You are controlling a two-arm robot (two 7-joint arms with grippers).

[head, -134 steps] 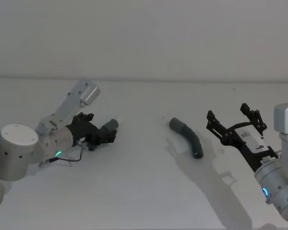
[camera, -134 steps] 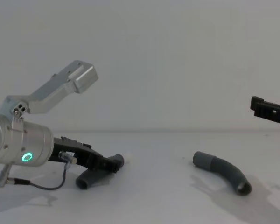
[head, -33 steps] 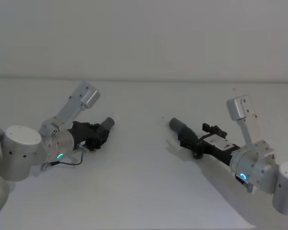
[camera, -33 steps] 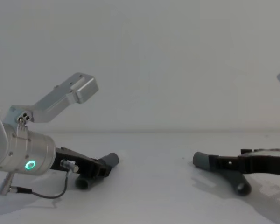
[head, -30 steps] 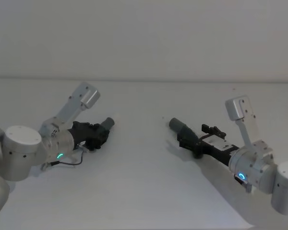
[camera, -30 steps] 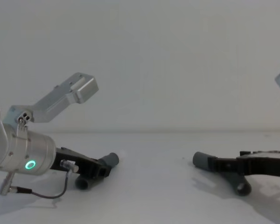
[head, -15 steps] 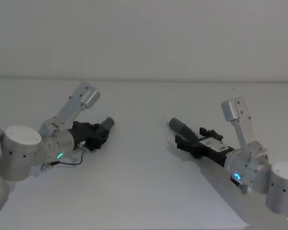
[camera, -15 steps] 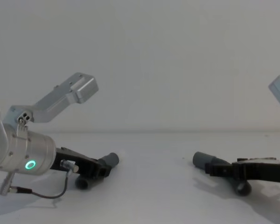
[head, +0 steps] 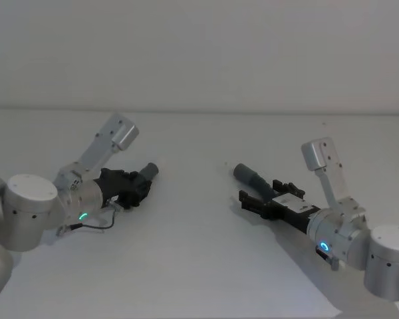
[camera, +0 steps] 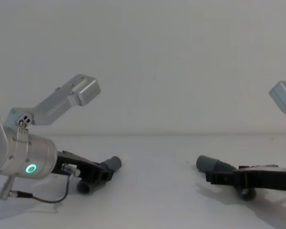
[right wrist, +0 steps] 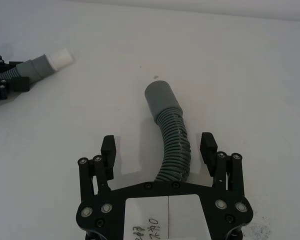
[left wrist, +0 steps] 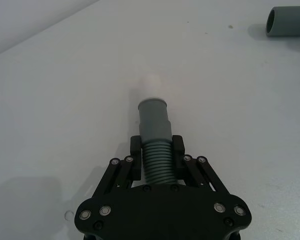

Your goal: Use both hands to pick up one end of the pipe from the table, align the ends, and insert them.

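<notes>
Left side: we note the left gripper (head: pixel 132 189) low over the table (head: pixel 193 266), its fingers (left wrist: pixel 135 156) closed in on the ribbed body of the left pipe piece (left wrist: pixel 156 161), one on each side, with no gap visible in the left wrist view. The left cuff (left wrist: pixel 154 117), smooth and lighter grey, sticks out just past the fingertips, and the narrower white tip (left wrist: pixel 151 84) projects beyond it. In the chest view this piece sits tilted, with the cuff end higher and the plain dark end down near the table. We cannot tell whether that lower end touches the surface. Right side: the right gripper (right wrist: pixel 158 144) is down at table level on the right with its fingers spread wide, straddling the right pipe piece (right wrist: pixel 174 145). There is bare table between each finger and the ribbed body, more on one side than the other, so nothing is gripped there. That piece lies flat on the table, curved. Its near end runs in under the gripper's palm, and the right cuff (right wrist: pixel 161 100) lies beyond the fingertips, its open mouth facing away from the gripper. In the head view the two cuffs are well apart, with bare table between them.
</notes>
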